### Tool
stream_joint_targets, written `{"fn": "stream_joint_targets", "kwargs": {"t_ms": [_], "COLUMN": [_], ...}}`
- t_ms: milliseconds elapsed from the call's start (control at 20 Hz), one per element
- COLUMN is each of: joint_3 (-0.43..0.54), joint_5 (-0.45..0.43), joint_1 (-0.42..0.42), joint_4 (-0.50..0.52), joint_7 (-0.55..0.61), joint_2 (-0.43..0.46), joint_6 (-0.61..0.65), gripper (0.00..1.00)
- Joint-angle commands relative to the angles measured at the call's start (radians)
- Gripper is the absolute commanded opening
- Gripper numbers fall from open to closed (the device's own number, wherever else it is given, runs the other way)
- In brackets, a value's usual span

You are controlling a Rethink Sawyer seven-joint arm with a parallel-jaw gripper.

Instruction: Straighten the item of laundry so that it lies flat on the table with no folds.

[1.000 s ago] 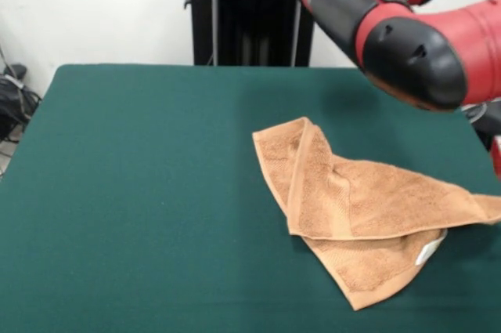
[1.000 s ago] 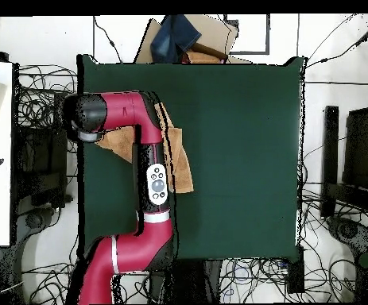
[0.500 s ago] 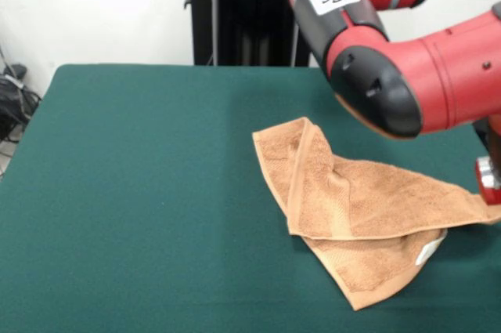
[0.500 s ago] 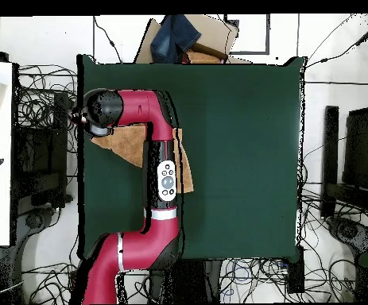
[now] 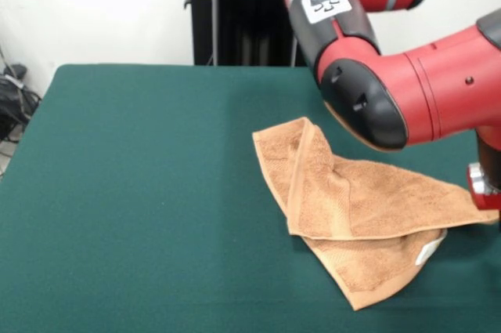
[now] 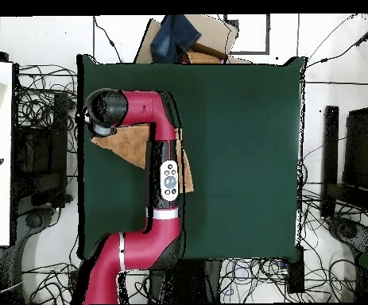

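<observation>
the folded orange hand towel (image 5: 356, 211) lies near the green table's (image 5: 141, 176) right edge, its long axis pointing toward the gripper (image 5: 484, 184) hovering just over its far-right corner, finger state impossible to tell.

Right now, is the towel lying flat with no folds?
No. In the front view the towel is folded over itself on the table, one layer overlapping the lower one.

cardboard box (image 6: 211, 36), blue cloth (image 6: 175, 36), tangled cables (image 6: 44, 111)
</observation>
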Motion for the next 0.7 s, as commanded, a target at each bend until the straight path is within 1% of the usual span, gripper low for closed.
{"fn": "stream_joint_targets", "kwargs": {"t_ms": [50,250,450,550,700], "joint_3": [0.017,0.013,0.011,0.013,0.030], "joint_5": [0.031,0.047,0.072,0.084,0.106], "joint_1": [-0.026,-0.037,-0.043,-0.044,-0.037], "joint_4": [0.242,0.252,0.274,0.277,0.247], "joint_7": [-0.189,-0.178,-0.177,-0.182,-0.197], "joint_2": [0.013,0.005,-0.006,-0.009,0.006], "joint_6": [-0.016,0.027,0.039,0.032,0.001], "gripper": [0.00,0.00,0.00,0.00,0.00]}}
